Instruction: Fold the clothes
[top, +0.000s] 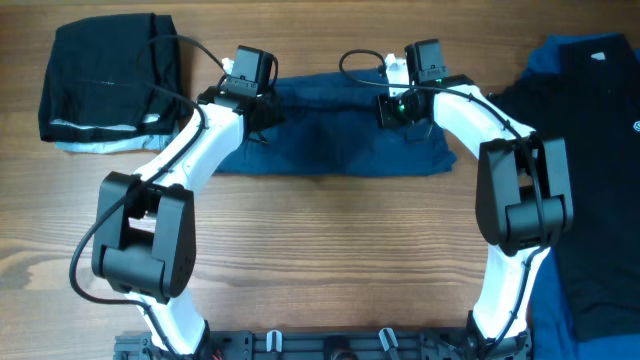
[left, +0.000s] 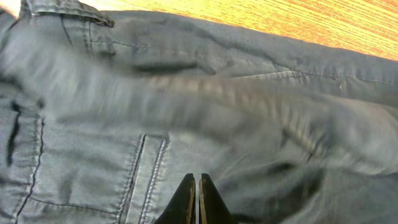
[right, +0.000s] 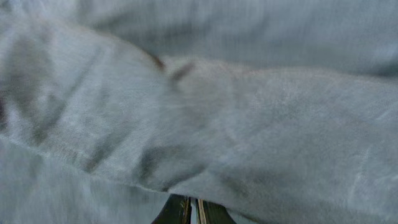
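2 arms reach across the wooden table (top: 330, 260) to the dark navy-blue fabric shorts (top: 340, 140), long axis running left to right. Short of their far edge we see the left tool (left: 197, 198) pinched together, and we judge the right tool (right: 194, 213) clamped under a fold. Each arm is nearest its own end.

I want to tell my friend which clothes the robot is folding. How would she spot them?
Find the wooden table and look at the middle of its far side. The navy-blue shorts lie spread out there, with the left gripper and the right gripper over them. The folded black pile at the left and the black garment at the right are darker.
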